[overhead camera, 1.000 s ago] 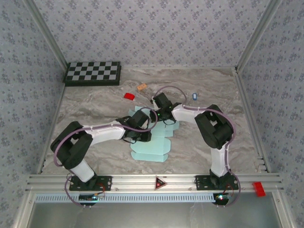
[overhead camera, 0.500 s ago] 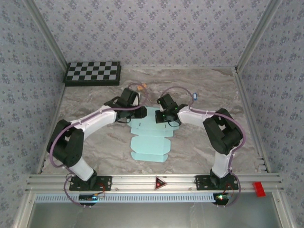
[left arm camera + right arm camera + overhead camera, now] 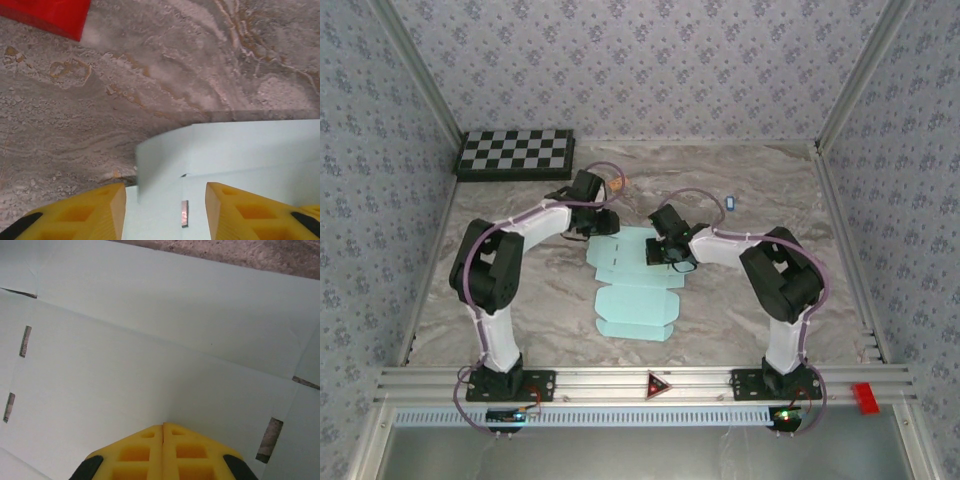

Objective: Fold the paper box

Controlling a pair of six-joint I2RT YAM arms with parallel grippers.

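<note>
**Anna:** Starting from the near edge, where both arms are bolted to the metal rail (image 3: 620, 375), what's on the grey marbled bench (image 3: 720, 320)?

**Ben:** Right in the middle, between the two arms, lies the paper box (image 3: 635, 315). It's a pale aqua-blue die-cut sheet of thin cardboard, spread flat, with its flaps and crease lines on show.

**Anna:** And the right tool (image 3: 660, 255)?

**Ben:** It's down at the far half of the sheet, coming in from the right. On its wrist camera the yellow fingers (image 3: 140, 447) are pressed tight together with nothing between them. The tips point at a plain panel of the sheet, but I can't tell whether they're touching or just above it.

**Anna:** Over to the left tool (image 3: 600, 225)!

**Ben:** It sits at the sheet's far left corner. On its wrist view the two yellow fingers (image 3: 95, 210) stand apart, partly spread, gripping nothing. In the gap, a corner flap curls up off the bench, with a small slot cut just beside it.

**Anna:** And beyond that?

**Ben:** A small red block (image 3: 45, 15) lies on the bench past the flap. A little tan piece (image 3: 617, 184) sits beside the left wrist. A tiny blue-and-white object (image 3: 731, 203) lies off to the right. Farthest back, a black-and-white checkerboard (image 3: 515, 153) rests in the left corner against the patterned wall.
</note>
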